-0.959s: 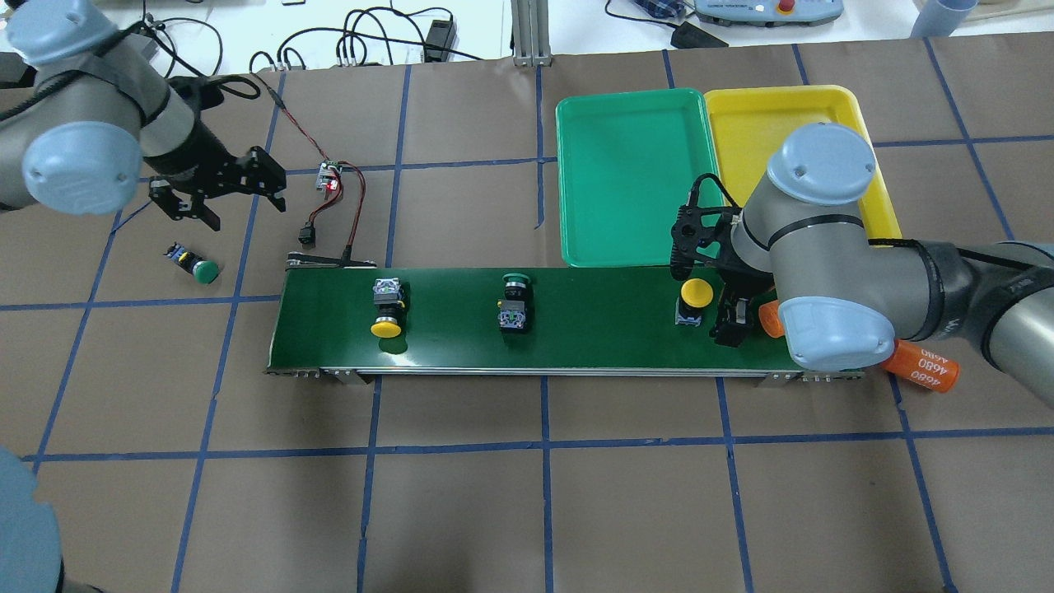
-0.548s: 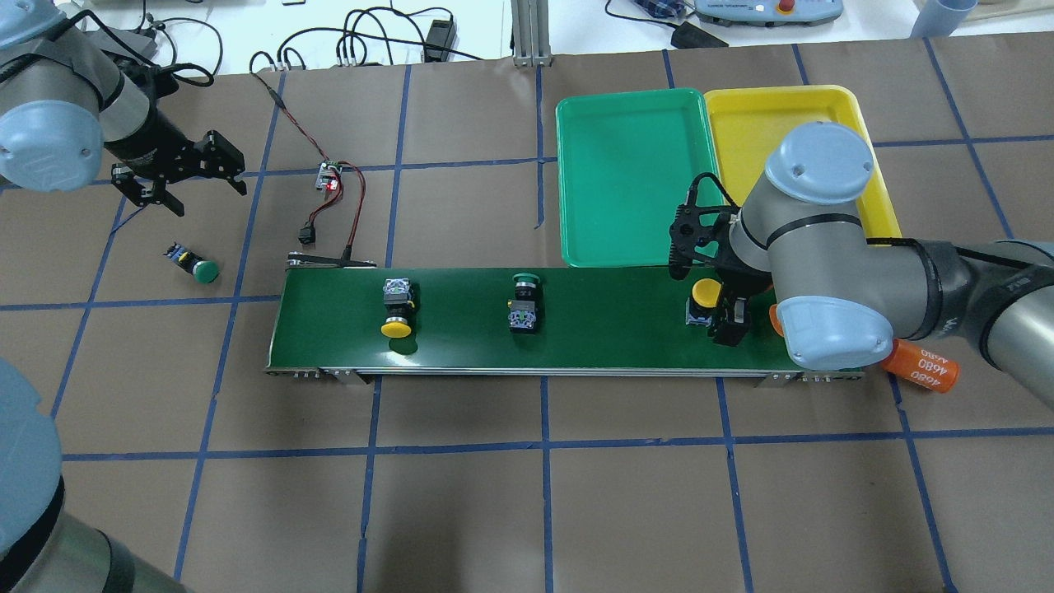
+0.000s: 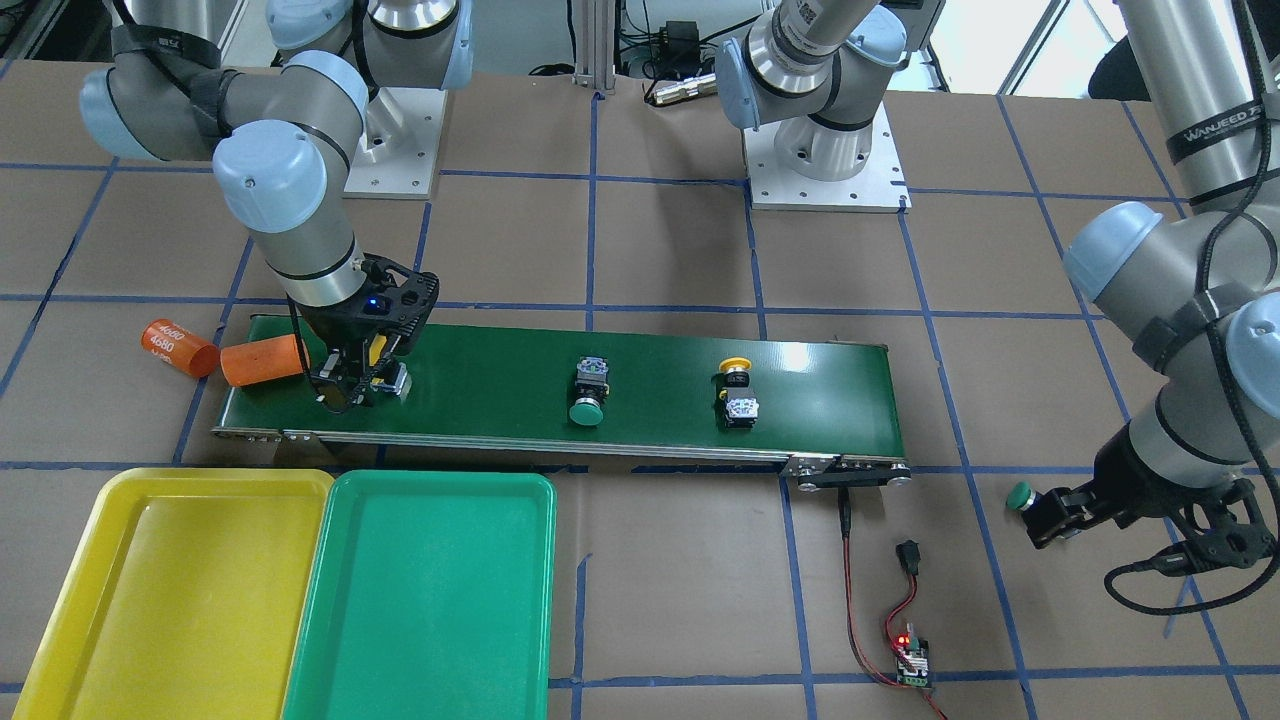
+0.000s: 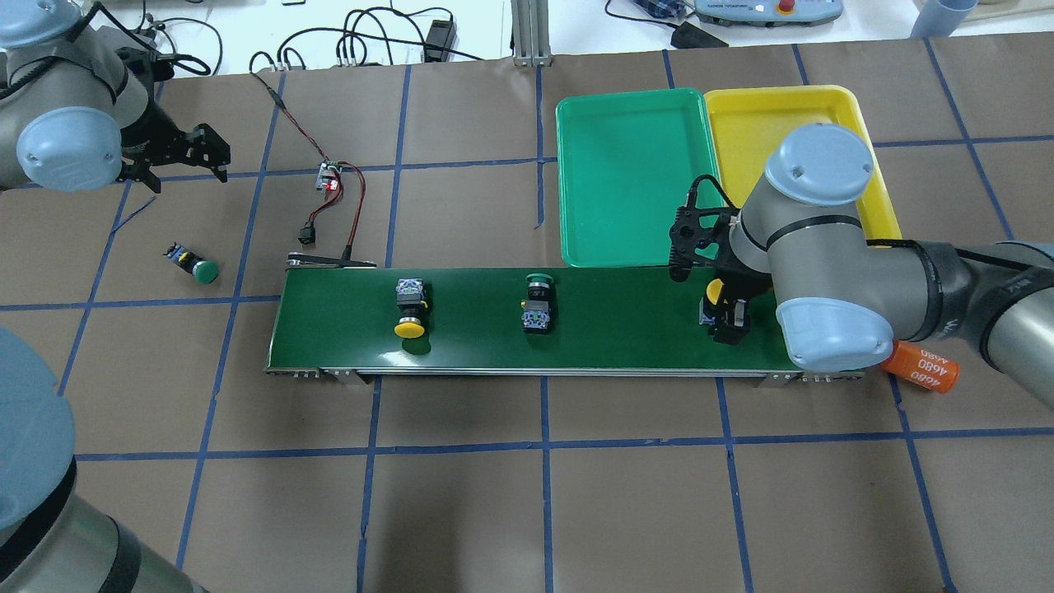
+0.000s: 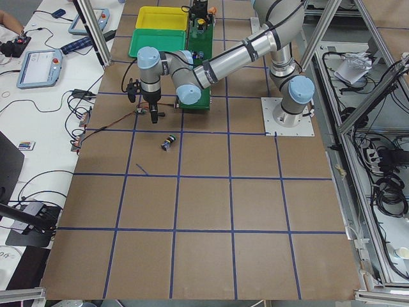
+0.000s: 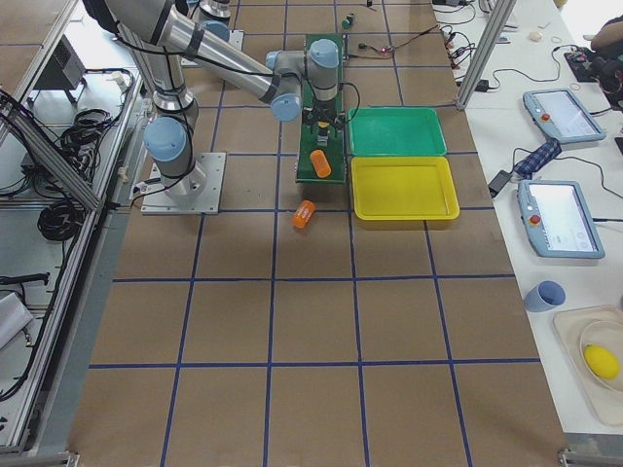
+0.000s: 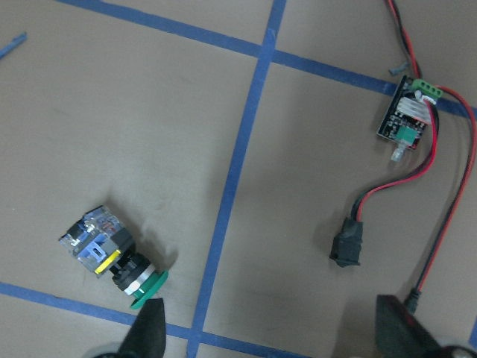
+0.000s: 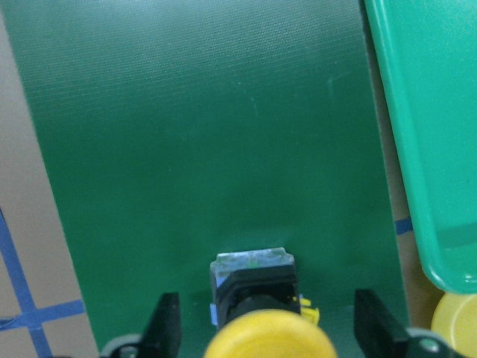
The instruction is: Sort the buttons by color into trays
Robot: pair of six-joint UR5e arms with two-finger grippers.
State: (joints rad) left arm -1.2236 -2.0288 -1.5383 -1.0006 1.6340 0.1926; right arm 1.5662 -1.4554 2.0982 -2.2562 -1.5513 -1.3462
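A yellow button [image 8: 267, 337] lies at the right end of the green belt [image 4: 469, 329], between the spread fingers of my open right gripper [image 4: 721, 315], which do not touch it. Further left on the belt lie a green button [image 4: 539, 303] and a second yellow button [image 4: 410, 310]. Another green button [image 4: 196, 265] lies on the brown paper, left of the belt. My left gripper [image 4: 189, 175] hangs open well behind it, holding nothing. The green tray [image 4: 630, 177] and the yellow tray [image 4: 766, 123] stand side by side behind the belt's right end, both bare.
Two orange cylinders [image 3: 178, 347] [image 3: 262, 360] lie at the belt's right end, close to my right wrist. A small circuit board [image 4: 331, 177] with red and black wires lies behind the belt's left end. Cables and teach pendants lie beyond the table's far edge.
All three buttons on the belt have shifted right; the rightmost yellow one has come in between my right gripper's fingers. My left arm has drawn back and left, away from the green button on the paper.
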